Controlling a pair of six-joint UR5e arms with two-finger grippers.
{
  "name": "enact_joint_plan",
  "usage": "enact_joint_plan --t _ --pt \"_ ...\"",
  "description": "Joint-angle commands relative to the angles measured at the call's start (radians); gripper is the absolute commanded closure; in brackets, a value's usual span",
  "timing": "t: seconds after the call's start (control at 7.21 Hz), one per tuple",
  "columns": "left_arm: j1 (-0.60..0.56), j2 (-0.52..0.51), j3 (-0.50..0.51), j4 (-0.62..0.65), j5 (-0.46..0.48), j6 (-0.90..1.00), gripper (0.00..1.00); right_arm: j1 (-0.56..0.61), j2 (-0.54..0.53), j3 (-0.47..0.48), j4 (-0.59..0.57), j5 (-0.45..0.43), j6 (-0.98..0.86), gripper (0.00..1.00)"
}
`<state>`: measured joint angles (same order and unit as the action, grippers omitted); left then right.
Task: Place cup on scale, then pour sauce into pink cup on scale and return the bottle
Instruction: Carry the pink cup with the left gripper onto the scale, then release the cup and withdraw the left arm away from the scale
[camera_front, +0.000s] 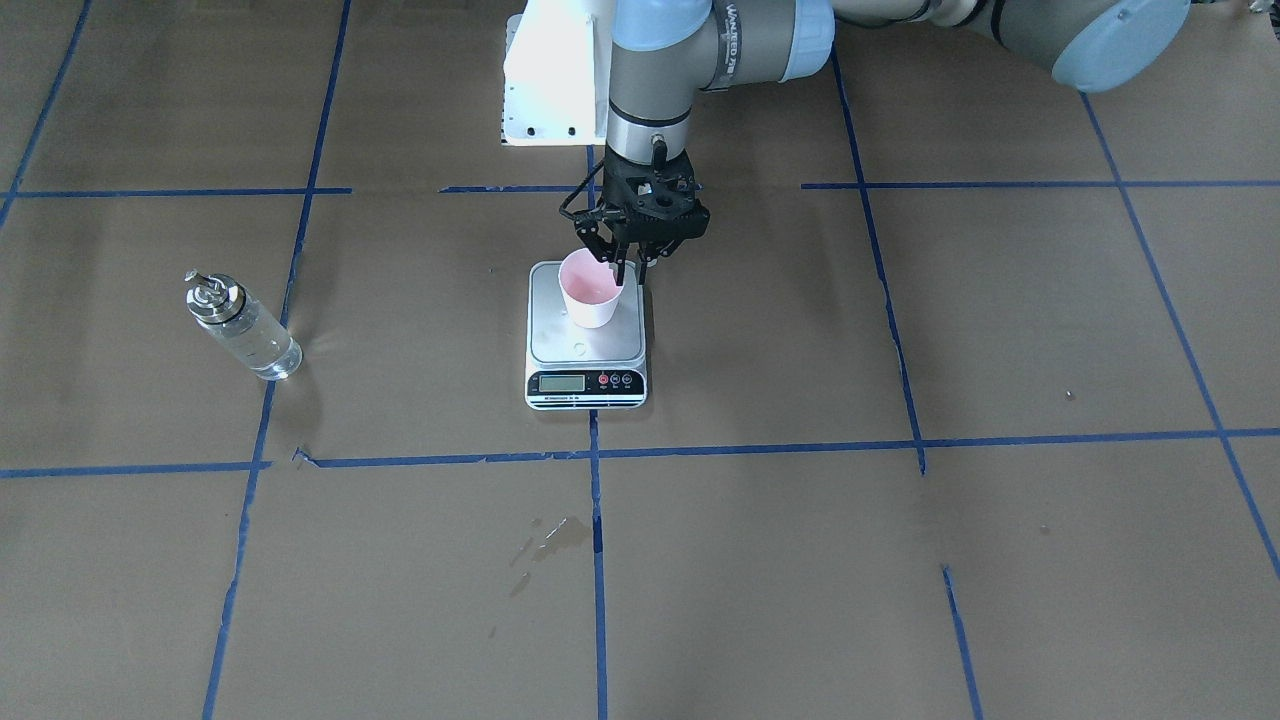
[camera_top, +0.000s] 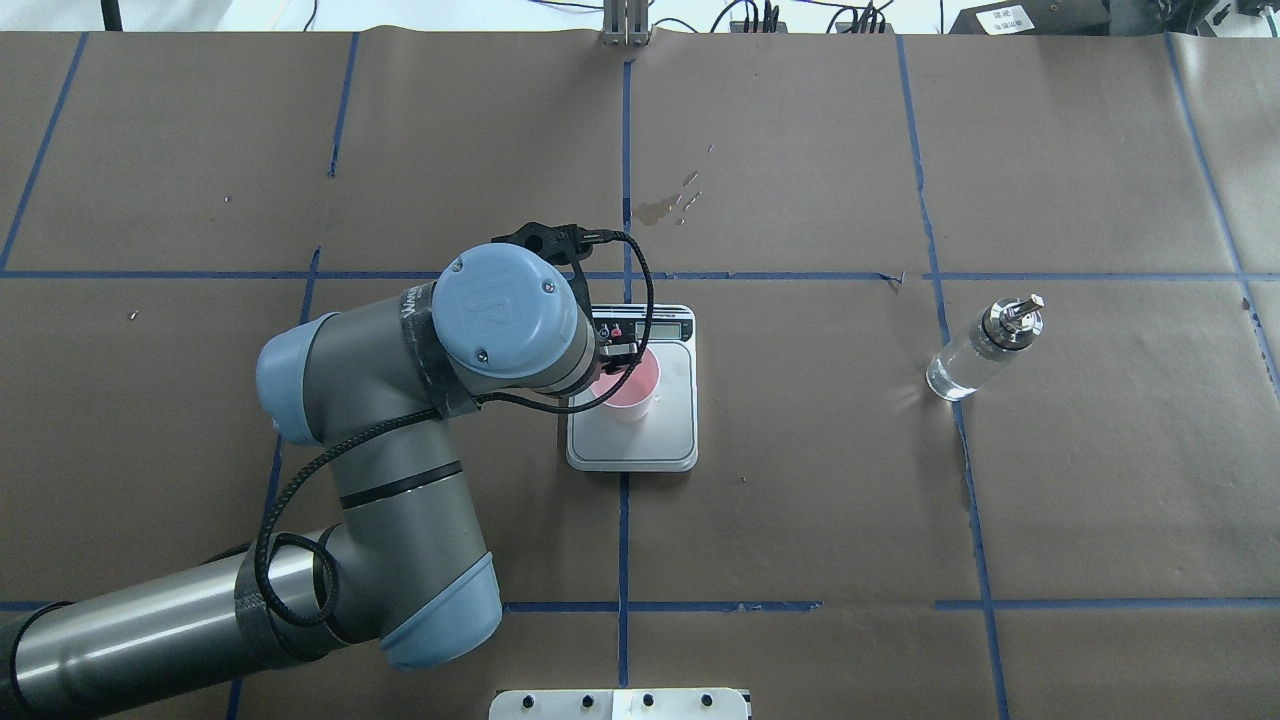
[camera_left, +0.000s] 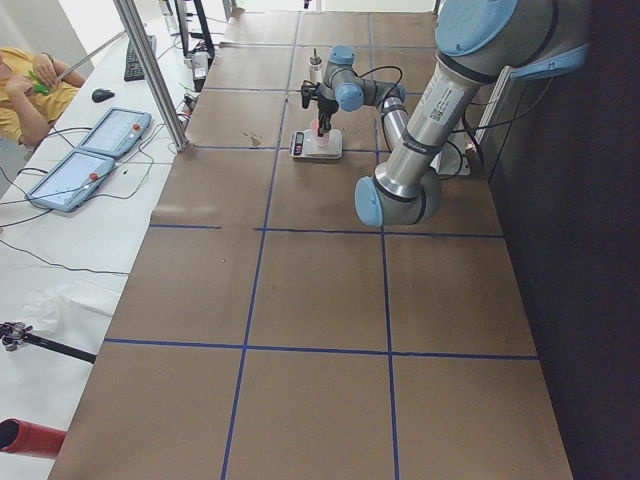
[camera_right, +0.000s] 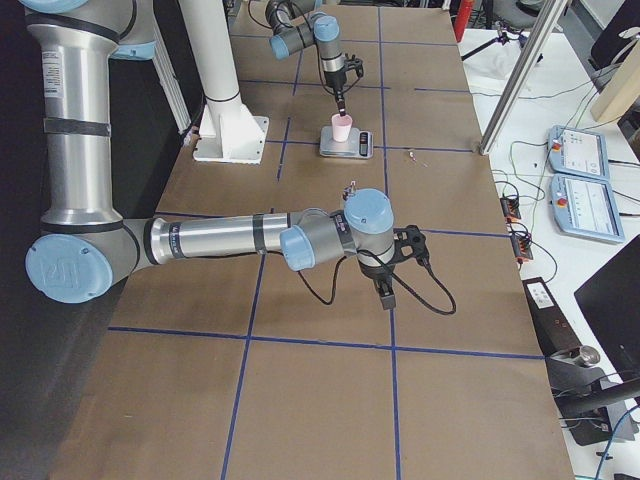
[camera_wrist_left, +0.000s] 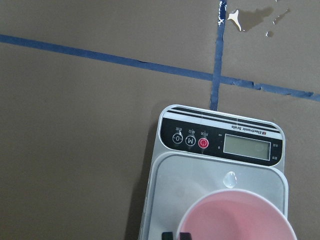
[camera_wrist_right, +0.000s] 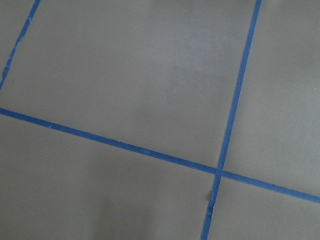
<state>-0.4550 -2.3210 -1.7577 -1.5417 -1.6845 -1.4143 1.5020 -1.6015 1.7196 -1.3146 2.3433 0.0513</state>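
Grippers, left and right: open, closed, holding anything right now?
Left gripper: opening, letting go of the rim of the pink cup, which stands on the scale.
Right gripper: holding nothing; cannot tell whether it is open or closed, as only a side view shows it.

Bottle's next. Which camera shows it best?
Exterior front-facing: the bottle is whole, sharp and unobstructed. Overhead is nearly as good. Exterior left shows only a tiny far speck. In exterior right the right arm hides most of it. Neither wrist view catches it.
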Motion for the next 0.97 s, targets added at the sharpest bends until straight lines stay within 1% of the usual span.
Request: enact_joint_plan --t 0.0,0.14,0.28,0.42,0.56,0.69,0.83 --pt "-0.011 0.005 -0.060 0.015 -0.004 0.073 0.00 0.000 0.000 0.000 0.000 -0.001 0.001 0.00" --pt "-0.052 0.035 -0.110 0.046 -0.010 0.160 0.00 0.000 0.000 0.008 0.000 0.001 0.002 0.00" --pt "-0.118 0.123 -0.197 0.048 -0.015 0.301 0.00 0.000 -0.005 0.041 0.000 0.007 0.054 0.00" --pt "-0.207 0.214 -0.247 0.046 -0.073 0.494 0.00 0.000 -0.017 0.107 0.003 0.030 0.152 0.00" --pt "-0.332 0.282 -0.246 0.043 -0.137 0.673 0.00 -0.005 -0.038 0.174 -0.002 0.045 0.227 0.00" --pt "-0.496 0.361 -0.231 0.037 -0.205 0.919 0.00 -0.044 -0.061 0.258 -0.005 0.045 0.336 0.00" --pt "-0.687 0.408 -0.174 0.035 -0.293 1.156 0.00 -0.107 -0.069 0.335 -0.005 0.033 0.469 0.01"
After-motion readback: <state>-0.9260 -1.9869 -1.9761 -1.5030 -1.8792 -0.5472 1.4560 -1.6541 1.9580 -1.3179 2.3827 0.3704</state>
